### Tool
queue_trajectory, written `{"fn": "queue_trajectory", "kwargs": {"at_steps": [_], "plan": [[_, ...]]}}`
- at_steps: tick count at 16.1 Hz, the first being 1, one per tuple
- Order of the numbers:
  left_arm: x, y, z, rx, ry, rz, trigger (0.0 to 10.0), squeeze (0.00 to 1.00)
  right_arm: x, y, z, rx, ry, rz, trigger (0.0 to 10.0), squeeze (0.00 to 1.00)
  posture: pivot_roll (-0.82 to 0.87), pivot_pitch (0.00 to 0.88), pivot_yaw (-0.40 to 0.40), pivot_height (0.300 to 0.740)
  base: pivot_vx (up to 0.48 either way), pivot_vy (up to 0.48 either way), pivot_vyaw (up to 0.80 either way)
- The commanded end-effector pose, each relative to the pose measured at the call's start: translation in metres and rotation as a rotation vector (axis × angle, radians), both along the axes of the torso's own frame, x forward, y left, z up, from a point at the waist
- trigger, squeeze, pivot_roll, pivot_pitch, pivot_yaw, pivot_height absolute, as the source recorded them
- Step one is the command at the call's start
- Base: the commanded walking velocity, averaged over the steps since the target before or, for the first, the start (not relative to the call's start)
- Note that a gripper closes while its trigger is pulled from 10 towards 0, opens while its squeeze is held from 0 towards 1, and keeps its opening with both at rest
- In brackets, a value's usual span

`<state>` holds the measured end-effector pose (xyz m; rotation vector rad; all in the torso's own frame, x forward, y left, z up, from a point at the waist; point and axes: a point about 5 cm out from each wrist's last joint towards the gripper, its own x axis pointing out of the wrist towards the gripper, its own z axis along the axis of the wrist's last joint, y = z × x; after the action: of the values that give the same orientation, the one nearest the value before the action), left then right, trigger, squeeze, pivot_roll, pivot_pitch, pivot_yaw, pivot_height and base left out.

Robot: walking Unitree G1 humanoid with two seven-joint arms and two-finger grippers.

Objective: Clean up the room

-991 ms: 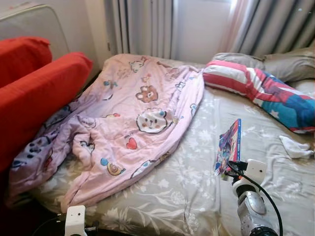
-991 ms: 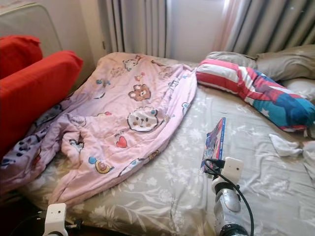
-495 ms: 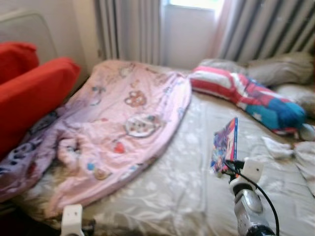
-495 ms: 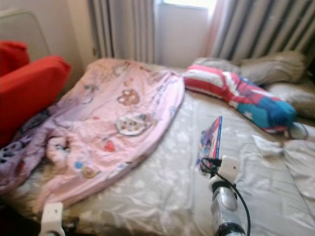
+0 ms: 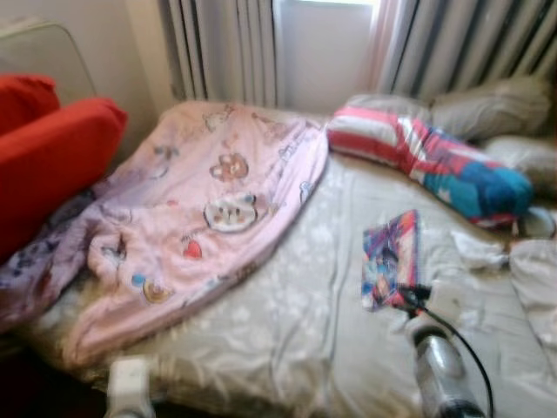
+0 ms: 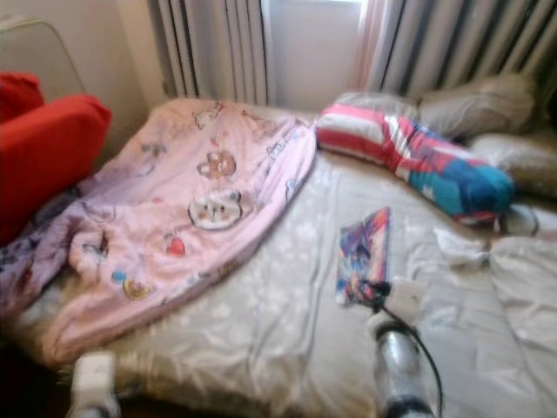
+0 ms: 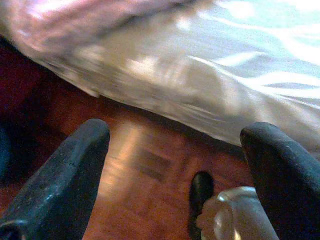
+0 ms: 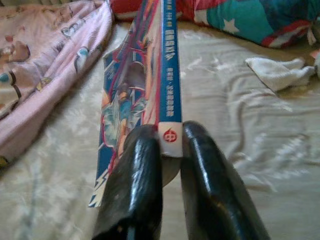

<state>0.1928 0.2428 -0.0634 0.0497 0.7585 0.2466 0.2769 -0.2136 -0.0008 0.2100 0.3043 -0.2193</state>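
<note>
Right hand (image 8: 167,150) clamped on comic book (image 8: 142,85) spine, held above bed (image 5: 296,340). Thin, light, floppy; likely sags, so grip near spine. Left hand (image 7: 175,165) fingers apart, idle, low beside bed edge.

The widest free room is the bare sheet of the bed (image 5: 296,322), running from the near edge up the middle between the pink blanket (image 5: 218,200) heaped across the left half and the comic book (image 5: 390,261) that the right hand (image 8: 170,137) pinches at its spine and holds up over the right-centre. Far right, the striped pillow (image 5: 426,157) and grey pillows (image 5: 492,104) block the head of the bed, with a white cloth (image 5: 479,251) and rumpled bedding (image 5: 538,287) crowding the right edge. On the left, red cushions (image 5: 52,161) wall off that side, while the left hand (image 7: 175,165) hangs spread over the floor (image 7: 135,165) just off the near edge of the bed.
</note>
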Motion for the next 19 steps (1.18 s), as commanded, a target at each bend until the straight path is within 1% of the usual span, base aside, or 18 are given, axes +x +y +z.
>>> {"fn": "queue_trajectory", "kwargs": {"at_steps": [1, 2, 5, 10, 19], "plan": [[-0.0036, 0.0081, 0.0003, 0.018, 0.012, 0.012, 10.0, 0.00, 0.0090, -0.0011, 0.0096, 0.001, -0.039, -0.018, 10.0, 0.00, 0.15, 0.030, -0.045, 0.740, 0.000, -0.281, -0.79], [-0.0038, 0.0087, 0.0004, 0.019, 0.013, 0.014, 10.0, 0.00, 0.0088, -0.0002, 0.0095, -0.003, -0.041, -0.012, 10.0, 0.00, 0.15, 0.032, -0.045, 0.740, 0.000, -0.281, -0.79], [-0.0044, 0.0108, 0.0008, 0.024, 0.012, 0.020, 10.0, 0.00, 0.0096, 0.0012, 0.0110, -0.006, -0.055, -0.013, 10.0, 0.00, 0.15, 0.037, -0.044, 0.740, 0.000, -0.284, 0.00], [-0.0056, 0.0089, -0.0004, 0.022, 0.014, 0.027, 10.0, 0.00, 0.0107, 0.0008, 0.0116, -0.002, -0.052, -0.016, 10.0, 0.00, 0.15, 0.044, -0.050, 0.740, 0.000, -0.283, 0.00], [-0.0074, 0.0085, -0.0015, 0.017, 0.018, 0.035, 10.0, 0.00, 0.0113, 0.0014, 0.0117, -0.003, -0.050, -0.006, 10.0, 0.00, 0.14, 0.049, -0.049, 0.740, 0.000, 0.000, 0.00]]}}
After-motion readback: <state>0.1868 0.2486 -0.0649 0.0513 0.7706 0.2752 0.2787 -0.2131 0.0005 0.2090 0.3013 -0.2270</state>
